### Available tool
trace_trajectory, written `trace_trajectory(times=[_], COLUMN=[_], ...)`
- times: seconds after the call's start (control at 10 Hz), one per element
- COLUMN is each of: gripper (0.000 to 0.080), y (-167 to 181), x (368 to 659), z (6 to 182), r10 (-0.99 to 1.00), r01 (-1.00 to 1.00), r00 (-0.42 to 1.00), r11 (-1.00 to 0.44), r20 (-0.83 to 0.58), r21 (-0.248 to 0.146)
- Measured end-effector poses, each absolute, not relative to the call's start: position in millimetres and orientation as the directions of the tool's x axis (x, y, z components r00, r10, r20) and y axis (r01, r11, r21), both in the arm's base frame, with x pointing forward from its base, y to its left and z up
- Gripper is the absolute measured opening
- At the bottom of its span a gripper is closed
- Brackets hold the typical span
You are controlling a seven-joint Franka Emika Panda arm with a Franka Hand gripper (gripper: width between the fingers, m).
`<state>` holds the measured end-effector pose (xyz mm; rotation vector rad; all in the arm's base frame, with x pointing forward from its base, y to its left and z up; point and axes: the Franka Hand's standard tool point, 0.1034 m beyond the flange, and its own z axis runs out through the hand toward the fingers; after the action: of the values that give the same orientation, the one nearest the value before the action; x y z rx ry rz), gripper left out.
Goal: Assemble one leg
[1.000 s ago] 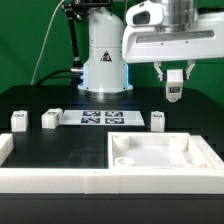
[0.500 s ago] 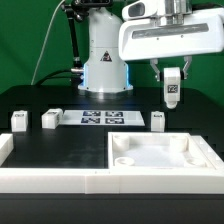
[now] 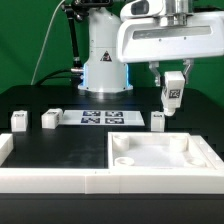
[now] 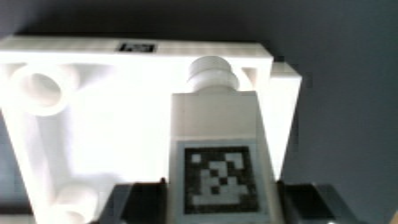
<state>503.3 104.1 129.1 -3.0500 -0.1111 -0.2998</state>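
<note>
A green wall (image 3: pixel 22 30) stood well behind the jaws. Below them lay a black table (image 3: pixel 60 148), evenly lit.

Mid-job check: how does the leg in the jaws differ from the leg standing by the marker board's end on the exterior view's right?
The held leg hangs in the air, clamped in the jaws of the gripper; the standing leg rests on the table, untouched. The held leg looks slightly tilted; the standing leg is upright. Both are small white blocks.
</note>
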Motion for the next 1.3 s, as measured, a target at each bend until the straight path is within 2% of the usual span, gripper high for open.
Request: trace_trajectory(times=[0.3, 0.5, 0.6, 1.0, 1.2, 1.3], gripper=[0.0291, 0.0291, 0.0291, 0.0291, 0.0291, 0.0291], y=[105, 107, 107, 123, 124, 124], x=[502, 509, 509, 558, 580, 581], z=[127.1, 131.6, 123.1, 126.4, 126.4, 125.2], r10=[0.063, 0.052, 0.069, 0.081, 0.183, 0.178], r01=[0.081, 0.09, 0.105, 0.126, 0.222, 0.217], r00=[0.971, 0.917, 0.922, 0.908, 0.884, 0.886], r11=[-0.994, -0.993, -0.992, -0.989, -0.974, -0.975], r20=[0.229, 0.394, 0.382, 0.411, 0.43, 0.429], r21=[-0.069, -0.078, -0.073, -0.083, -0.041, -0.044])
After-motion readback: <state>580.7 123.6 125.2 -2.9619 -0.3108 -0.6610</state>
